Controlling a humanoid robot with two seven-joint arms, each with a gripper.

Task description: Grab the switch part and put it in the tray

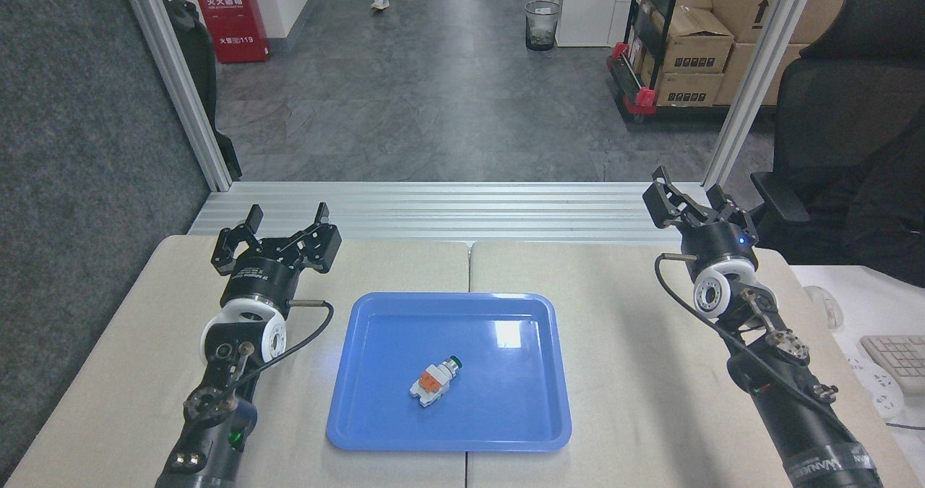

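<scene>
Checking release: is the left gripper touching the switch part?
Apart. The head view shows the left gripper open, beyond the tray's far-left corner, with bare table between it and the switch part.

One switch part (434, 382), one tray (531, 412), two tools.

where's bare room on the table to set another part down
Most of the blue tray is bare around the switch part, which lies near its middle. Cloth is free between the tray's right rim and the right claw, and behind the tray up to the metal rail. Tightest is the strip between the left claw and the tray's left rim.
</scene>
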